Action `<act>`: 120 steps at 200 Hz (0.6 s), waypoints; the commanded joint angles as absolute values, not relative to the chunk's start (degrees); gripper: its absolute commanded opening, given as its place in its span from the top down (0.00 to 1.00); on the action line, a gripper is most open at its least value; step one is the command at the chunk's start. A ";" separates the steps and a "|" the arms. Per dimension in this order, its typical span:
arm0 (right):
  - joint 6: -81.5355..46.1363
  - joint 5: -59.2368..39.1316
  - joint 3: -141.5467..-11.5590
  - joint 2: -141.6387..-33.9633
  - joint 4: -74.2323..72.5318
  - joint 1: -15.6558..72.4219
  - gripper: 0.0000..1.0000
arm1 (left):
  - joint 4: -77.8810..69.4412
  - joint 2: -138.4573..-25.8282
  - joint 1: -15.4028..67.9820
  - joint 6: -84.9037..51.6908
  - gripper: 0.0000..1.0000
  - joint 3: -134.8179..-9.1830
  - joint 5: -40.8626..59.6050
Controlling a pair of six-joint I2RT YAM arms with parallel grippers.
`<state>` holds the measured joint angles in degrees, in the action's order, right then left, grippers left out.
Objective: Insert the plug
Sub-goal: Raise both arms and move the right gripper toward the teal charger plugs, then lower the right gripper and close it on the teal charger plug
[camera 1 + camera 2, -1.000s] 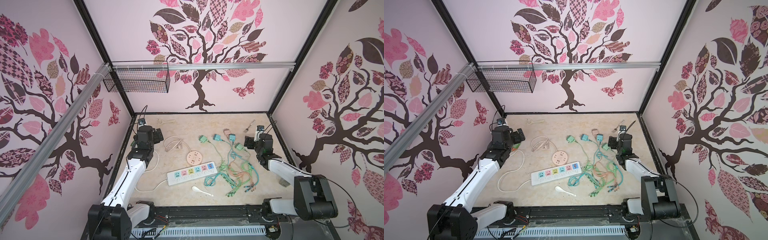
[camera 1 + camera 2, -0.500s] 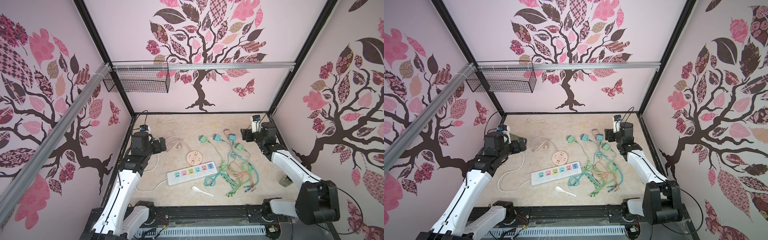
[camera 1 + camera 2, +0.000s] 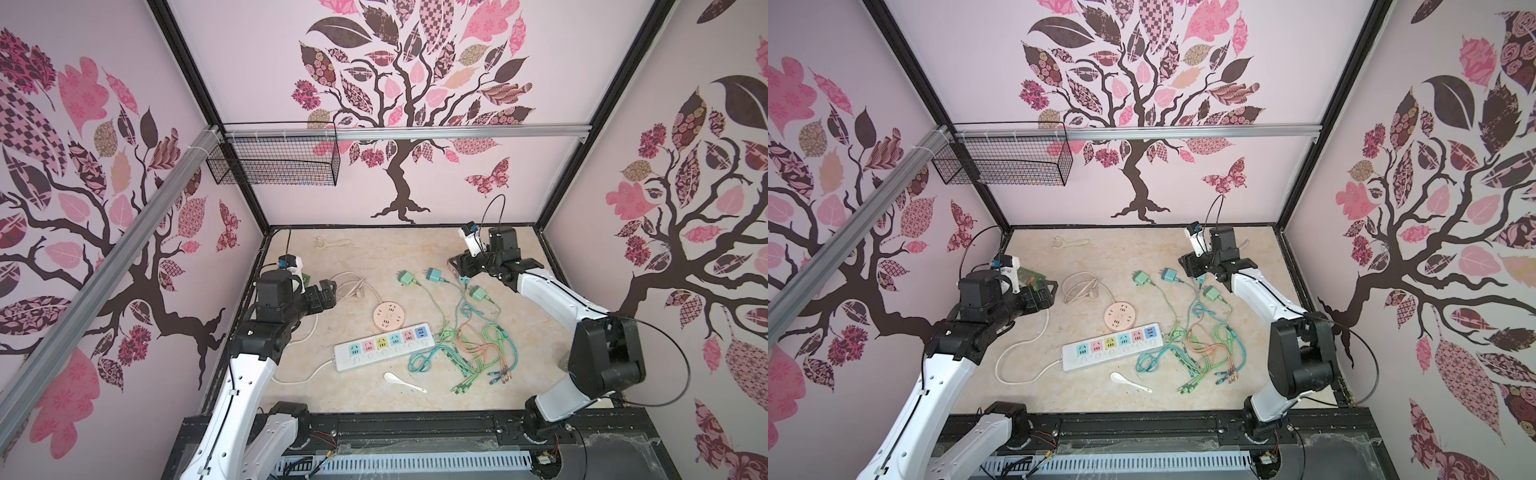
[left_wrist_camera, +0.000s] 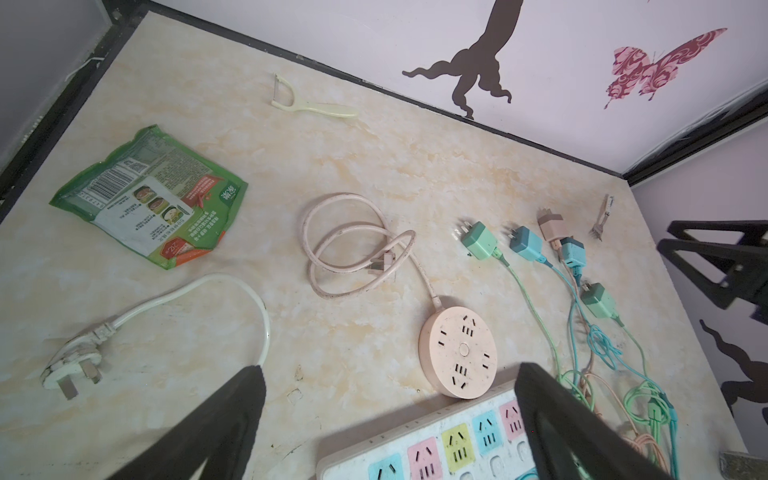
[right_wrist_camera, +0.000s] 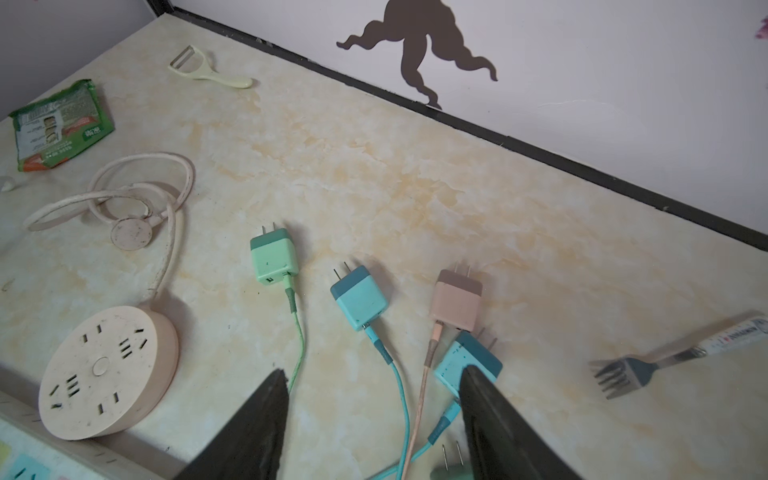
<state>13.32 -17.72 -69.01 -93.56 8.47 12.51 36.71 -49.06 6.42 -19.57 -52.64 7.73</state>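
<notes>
Marbled tabletop (image 5: 374, 166), teal plug (image 5: 461, 357) just beside right end effector (image 5: 374, 374), jaws half-spread, empty, left end effector (image 4: 388, 372) wide-spread, empty

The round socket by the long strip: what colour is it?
The round socket is pale peachy pink, clearest in the left wrist view.

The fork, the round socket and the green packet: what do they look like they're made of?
Fork: metal head, judging by its dull grey sheen; the white printed handle could be plastic.
Round socket: moulded plastic, matte pinkish beige, scuffed and grimy.
Green packet: likely thin plastic film, glossy, creased and printed with a barcode.
</notes>
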 commanded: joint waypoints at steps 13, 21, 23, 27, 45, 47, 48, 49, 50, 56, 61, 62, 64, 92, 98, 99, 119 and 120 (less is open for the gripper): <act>15.43 -22.13 -75.63 -101.05 12.88 13.01 0.36 | 38.64 -46.56 6.64 -21.06 0.02 -51.44 9.89; 15.71 -22.51 -76.61 -102.75 13.15 13.13 0.37 | 38.78 -46.05 6.61 -21.34 0.02 -51.56 10.27; 15.73 -22.57 -76.85 -103.21 13.22 13.10 0.37 | 38.90 -46.01 6.60 -21.29 0.02 -51.58 10.35; 15.86 -22.65 -77.41 -103.99 13.36 13.21 0.38 | 39.05 -45.75 6.60 -21.50 0.02 -51.59 10.45; 16.72 -23.41 -79.58 -107.24 14.09 13.37 0.40 | 39.85 -44.83 6.67 -21.87 0.02 -51.85 10.98; 16.82 -23.45 -79.73 -107.51 14.09 13.41 0.40 | 39.96 -44.74 6.65 -21.88 0.02 -51.90 11.05; 16.85 -23.46 -79.81 -107.72 14.16 13.38 0.40 | 40.02 -44.69 6.67 -21.88 0.02 -51.88 11.06; 16.86 -23.51 -79.94 -107.91 14.20 13.37 0.40 | 40.05 -44.67 6.63 -21.88 0.02 -51.87 11.07; 16.91 -23.53 -80.09 -108.10 14.18 13.37 0.40 | 40.11 -44.57 6.65 -21.93 0.02 -51.86 11.16; 17.17 -23.55 -80.73 -109.13 14.32 13.46 0.40 | 40.38 -44.25 6.64 -21.95 0.02 -51.94 11.16; 17.42 -23.55 -81.43 -110.15 14.67 13.55 0.40 | 40.66 -43.98 6.62 -21.97 0.02 -52.08 11.26; 17.45 -23.55 -81.59 -110.36 14.76 13.58 0.40 | 40.72 -43.92 6.65 -22.02 0.02 -52.10 11.25; 17.55 -23.55 -81.81 -110.67 14.85 13.57 0.40 | 40.83 -43.74 6.61 -21.98 0.02 -52.07 11.32; 18.74 -23.27 -85.74 -115.68 17.54 13.96 0.40 | 41.85 -42.35 6.63 -21.95 0.02 -51.94 11.43; 19.08 -23.09 -86.63 -116.63 18.23 14.12 0.40 | 42.01 -42.20 6.60 -21.96 0.02 -51.95 11.46; 19.08 -23.06 -86.73 -116.76 18.34 14.18 0.40 | 42.01 -42.15 6.59 -21.96 0.02 -51.95 11.44; 19.79 -22.03 -88.21 -119.18 19.69 14.97 0.39 | 42.45 -41.73 6.67 -21.84 0.02 -52.04 11.43; 19.78 -21.96 -88.23 -119.36 19.73 15.00 0.39 | 42.45 -41.70 6.63 -21.86 0.02 -52.03 11.43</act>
